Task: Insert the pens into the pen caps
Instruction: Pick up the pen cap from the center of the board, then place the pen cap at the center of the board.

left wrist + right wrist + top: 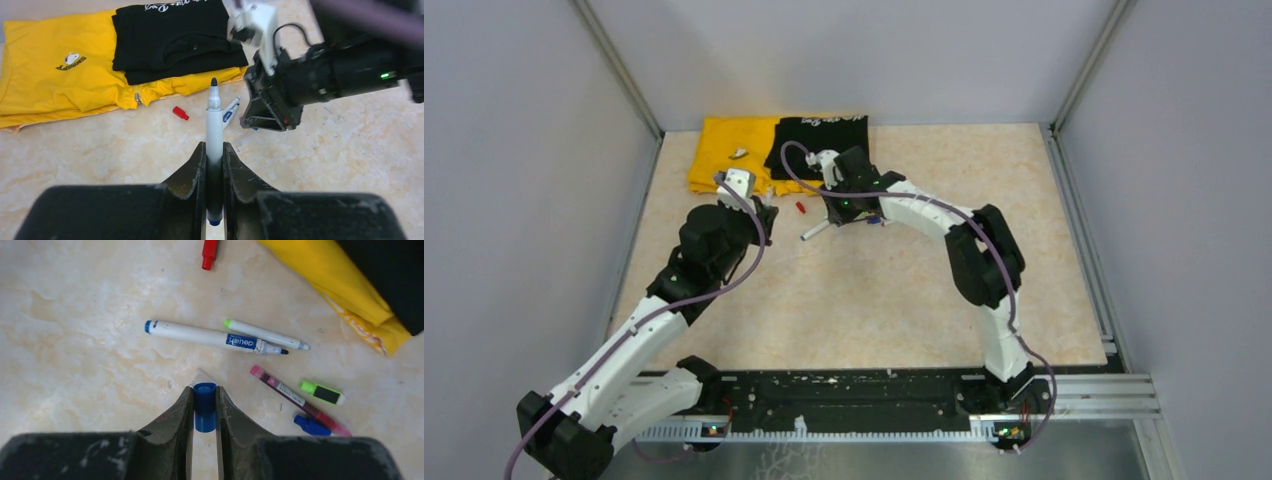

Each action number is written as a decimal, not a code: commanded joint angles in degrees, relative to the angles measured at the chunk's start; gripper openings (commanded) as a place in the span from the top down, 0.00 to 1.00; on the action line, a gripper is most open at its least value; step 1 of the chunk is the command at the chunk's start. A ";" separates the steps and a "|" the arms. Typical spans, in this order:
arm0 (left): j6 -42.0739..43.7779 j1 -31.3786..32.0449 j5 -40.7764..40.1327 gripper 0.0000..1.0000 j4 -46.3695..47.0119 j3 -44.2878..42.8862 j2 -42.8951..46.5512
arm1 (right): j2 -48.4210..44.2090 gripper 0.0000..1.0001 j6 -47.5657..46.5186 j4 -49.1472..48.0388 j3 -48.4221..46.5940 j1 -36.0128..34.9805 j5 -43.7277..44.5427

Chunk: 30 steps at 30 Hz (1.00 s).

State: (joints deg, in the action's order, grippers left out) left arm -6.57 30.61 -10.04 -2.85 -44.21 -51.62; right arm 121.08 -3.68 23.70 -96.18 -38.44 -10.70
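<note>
- The left claw (214, 159) is clamped on a pen (214, 120). It grips the white barrel low down, with the dark tip pointing out ahead and the blue end back between the jaws.
- The right claw (204, 390) is clamped on a blue cap (205, 412), whose open mouth faces outward past the fingertips, close above the table (75, 350).
- Both halves are in hand, so the step, as I judge it, is mating tip to mouth. The pen's blue end suggests this cap is its match.
- To do it well, turn the wrists until barrel and cap bore share one line and face each other. Then close in slowly along that line and push straight.
- The pen sticks far out of its jaws — a sideways nudge could pivot it.
- The cap is short, so a hard push may slide it back between the fingers.
- From above, the claws are apart, and a red cap (801, 208) lies on the table between them.
- Beyond the right claw lie a blue-ended pen (210, 336) and a green-ended pen (265, 334), which touch near their tips.
- Off to the right of them lie a maroon pen (295, 397), a green cap (322, 392) and a second blue cap (310, 425) — all near the claw, none touching it.
</note>
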 commanded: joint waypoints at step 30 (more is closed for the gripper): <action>-6.58 3.24 30.91 1.00 9.82 -5.52 -7.84 | -59.80 1.00 42.26 -60.24 54.53 0.91 10.87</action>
State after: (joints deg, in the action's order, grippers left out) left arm -13.30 33.58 20.12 4.80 -47.97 -59.40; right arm 63.51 39.62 -35.35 -40.77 -37.95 -0.23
